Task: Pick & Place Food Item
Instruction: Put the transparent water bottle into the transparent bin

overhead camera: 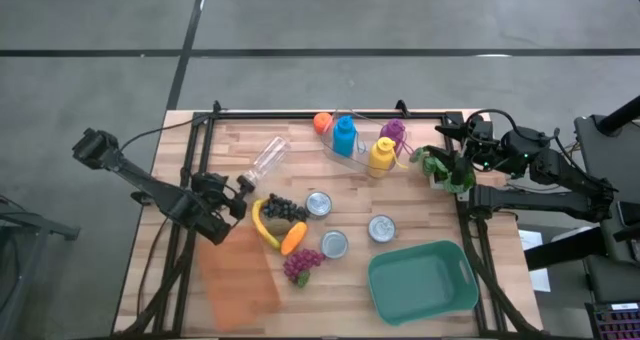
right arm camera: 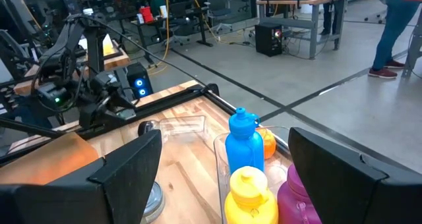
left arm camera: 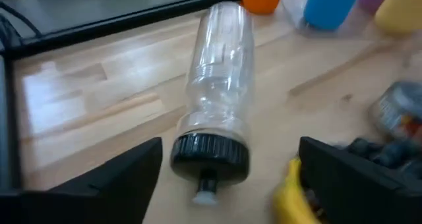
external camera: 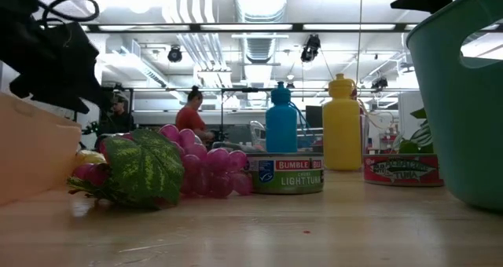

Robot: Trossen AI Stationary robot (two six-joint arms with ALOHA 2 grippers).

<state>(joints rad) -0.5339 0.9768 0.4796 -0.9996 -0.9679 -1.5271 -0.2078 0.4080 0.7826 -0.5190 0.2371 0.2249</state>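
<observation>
The food lies mid-table: a yellow banana [overhead camera: 262, 225], dark grapes [overhead camera: 283, 208], an orange carrot-like piece [overhead camera: 293, 237] and red grapes with a green leaf [overhead camera: 302, 265] [external camera: 185, 169]. My left gripper [overhead camera: 240, 193] [left arm camera: 231, 151] is open and low over the table. Its fingers stand apart on either side of the black cap [left arm camera: 211, 153] of a clear bottle [overhead camera: 268, 160] lying on its side; banana [left arm camera: 293, 197] and dark grapes [left arm camera: 376, 151] lie beside one finger. My right gripper [overhead camera: 440, 165] [right arm camera: 224, 165] is open above a leafy green item [overhead camera: 447, 173] at the table's right edge.
A teal bin [overhead camera: 422, 280] stands near right, and an orange board [overhead camera: 238, 275] lies near left. Three tins [overhead camera: 318, 203] [overhead camera: 334, 243] [overhead camera: 381, 227] stand mid-table. A clear tray at the far side holds blue [overhead camera: 344, 135], yellow [overhead camera: 382, 157] and purple [overhead camera: 392, 132] bottles beside an orange fruit [overhead camera: 322, 122]. People stand in the room behind.
</observation>
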